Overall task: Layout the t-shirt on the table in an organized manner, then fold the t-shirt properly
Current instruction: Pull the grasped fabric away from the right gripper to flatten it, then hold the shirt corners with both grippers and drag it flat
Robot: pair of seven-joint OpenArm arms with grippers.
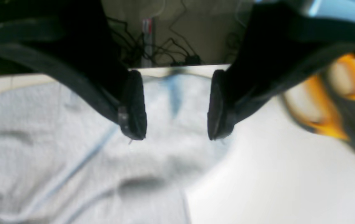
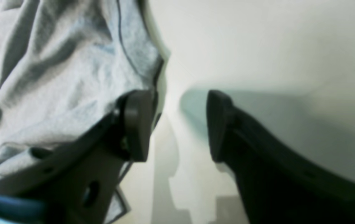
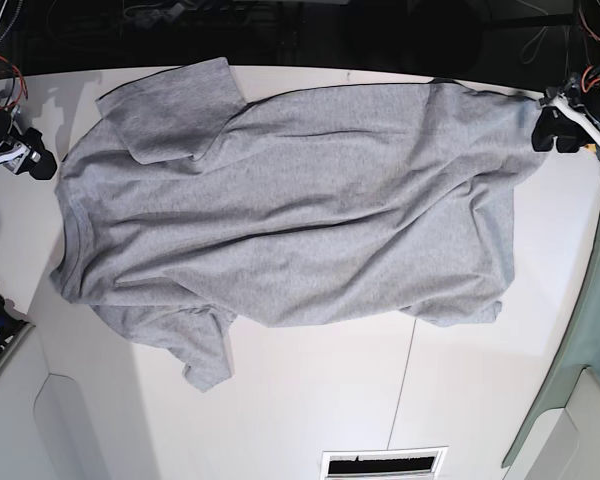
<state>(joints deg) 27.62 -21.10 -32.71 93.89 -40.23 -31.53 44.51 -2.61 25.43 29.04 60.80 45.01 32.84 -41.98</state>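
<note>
The t-shirt [image 3: 300,210] lies spread face-down across the worktop [image 3: 310,400], neck toward my right arm, hem toward my left, wrinkled through the middle, one sleeve tucked. My left fingers [image 1: 177,105] are spread over the hem corner near the far edge; my right fingers [image 2: 177,124] are spread too, one pad [image 2: 137,124] just beside the cloth's edge, pinching nothing. To flatten well, I judge I should pinch only the edge at both ends and pull outward evenly, keeping low. The base view shows the whole layout and creases; the wrist views alone show the gap between pads and the fabric's edge.
</note>
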